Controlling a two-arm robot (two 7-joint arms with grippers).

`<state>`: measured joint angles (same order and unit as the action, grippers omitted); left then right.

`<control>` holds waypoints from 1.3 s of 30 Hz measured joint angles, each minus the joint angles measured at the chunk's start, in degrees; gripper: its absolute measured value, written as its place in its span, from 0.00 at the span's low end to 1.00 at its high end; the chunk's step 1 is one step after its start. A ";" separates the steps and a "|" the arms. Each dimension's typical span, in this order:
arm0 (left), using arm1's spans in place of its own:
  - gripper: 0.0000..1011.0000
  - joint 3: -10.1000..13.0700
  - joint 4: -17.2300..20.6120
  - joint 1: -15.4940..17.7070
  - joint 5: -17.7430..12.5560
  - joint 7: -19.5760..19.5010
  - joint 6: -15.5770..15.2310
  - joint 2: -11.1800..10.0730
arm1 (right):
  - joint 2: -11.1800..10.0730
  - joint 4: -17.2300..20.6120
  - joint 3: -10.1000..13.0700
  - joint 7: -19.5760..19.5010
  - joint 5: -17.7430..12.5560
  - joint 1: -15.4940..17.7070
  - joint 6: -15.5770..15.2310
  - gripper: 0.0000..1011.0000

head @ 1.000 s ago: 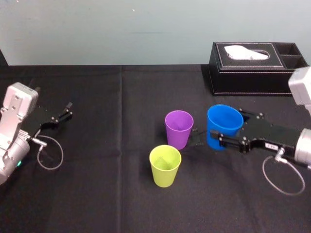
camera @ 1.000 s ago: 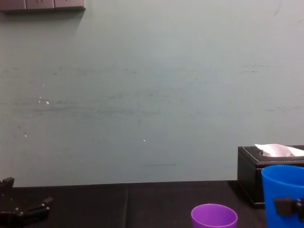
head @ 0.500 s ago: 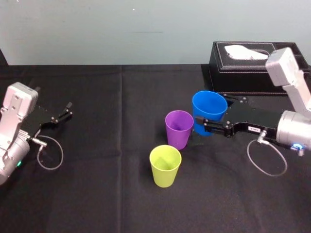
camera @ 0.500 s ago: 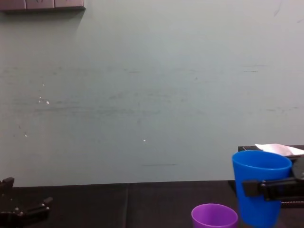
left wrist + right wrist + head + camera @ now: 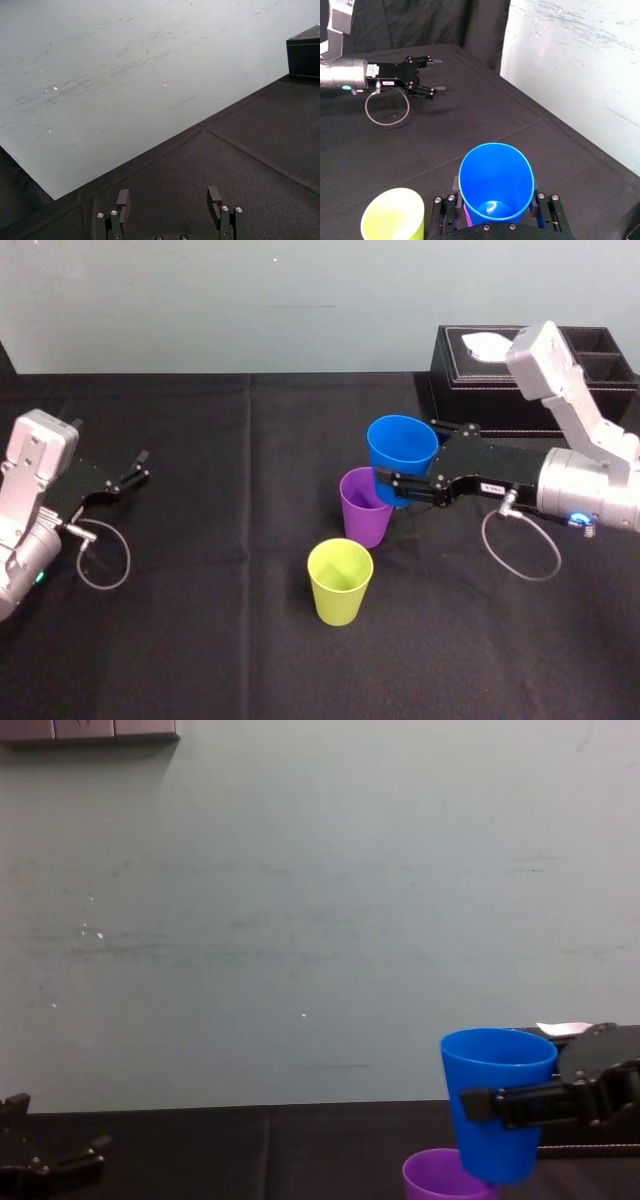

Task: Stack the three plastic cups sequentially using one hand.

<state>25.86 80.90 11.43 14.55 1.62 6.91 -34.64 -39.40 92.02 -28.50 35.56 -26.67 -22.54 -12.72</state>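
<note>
Head view | right gripper (image 5: pixel 412 475) closed on blue cup (image 5: pixel 400 448), held over rim of purple cup (image 5: pixel 362 522), probably not yet seated | yellow-green cup (image 5: pixel 340 582) at its 7 o'clock, unstacked | left gripper (image 5: pixel 138 468) idle, 9 o'clock

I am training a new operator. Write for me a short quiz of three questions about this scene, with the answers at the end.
1. Short answer: which gripper holds the blue cup?
2. True or false: the yellow-green cup stands by itself on the table, with no cup inside it.
3. Choose one. The blue cup is held in the air above: A) the purple cup; B) the yellow-green cup; C) bare table.

Key
1. The right gripper, shut on the cup's wall. The left gripper rests open at the table's left side.
2. True.
3. A.
</note>
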 joint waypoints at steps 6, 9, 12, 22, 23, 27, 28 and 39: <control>1.00 0.00 0.00 0.00 0.00 0.00 0.00 0.00 | 1.27 -1.75 -1.41 0.56 0.72 -1.97 0.07 0.72; 1.00 0.00 0.00 0.00 0.00 0.00 0.00 0.00 | 1.91 -2.73 -2.20 0.98 1.05 -2.93 0.23 0.72; 1.00 0.00 0.00 0.00 0.00 0.00 0.00 0.00 | 2.23 -3.20 -2.57 1.14 1.24 -3.36 0.37 0.72; 1.00 0.00 0.00 0.00 0.00 0.00 0.00 0.00 | 3.42 -5.12 -4.06 1.96 1.89 -5.04 0.71 0.72; 1.00 0.00 0.00 0.00 0.00 0.00 0.00 0.00 | 3.53 -5.37 -4.22 2.04 1.95 -5.19 0.79 0.72; 1.00 0.00 0.00 0.00 0.00 0.00 0.00 0.00 | 3.91 -6.14 -4.59 2.29 2.02 -5.53 0.97 0.72; 1.00 0.00 0.00 0.00 0.00 0.00 0.00 0.00 | 3.97 -6.30 -4.63 2.30 2.03 -5.59 1.00 0.72; 1.00 0.00 0.00 0.00 0.00 0.00 0.00 0.00 | 4.56 -7.80 -5.28 2.87 2.05 -5.96 1.52 0.72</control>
<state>25.86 80.90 11.43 14.55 1.62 6.91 -34.65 -34.84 84.22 -33.78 38.44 -24.62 -28.50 -11.20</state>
